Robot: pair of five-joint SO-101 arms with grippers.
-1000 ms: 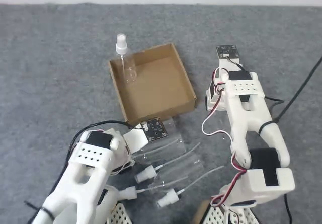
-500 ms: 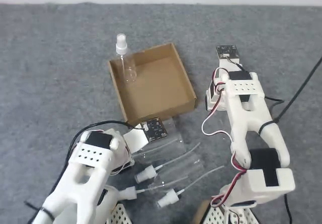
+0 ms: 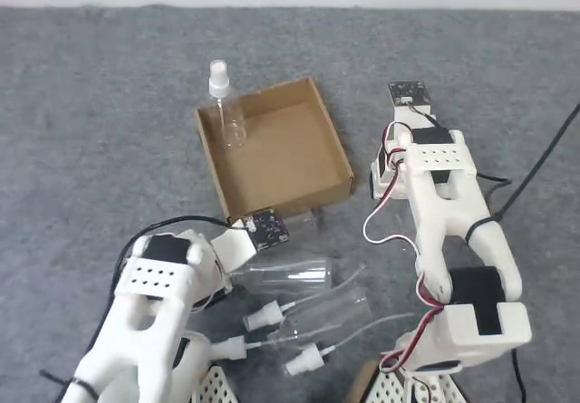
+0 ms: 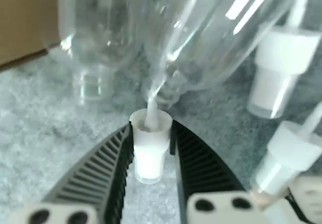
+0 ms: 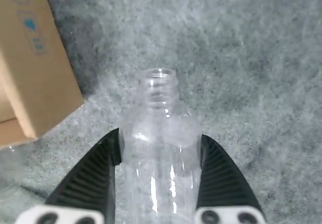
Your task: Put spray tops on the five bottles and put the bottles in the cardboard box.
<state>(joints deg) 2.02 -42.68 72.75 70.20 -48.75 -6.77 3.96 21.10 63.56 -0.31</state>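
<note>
Spray top (image 4: 149, 151): clamped between left gripper (image 4: 149, 133) fingers, dip tube running past the fingertips against a lying clear bottle (image 4: 211, 38). Uncapped bottle (image 5: 160, 103): clamped between right gripper (image 5: 160, 142) fingers, neck beyond the fingertips, cardboard box (image 5: 30, 78) near, to one side.

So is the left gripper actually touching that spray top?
Touching. In the left wrist view both fingers of the left gripper press against the sides of the white spray top, with no gap showing.
</note>
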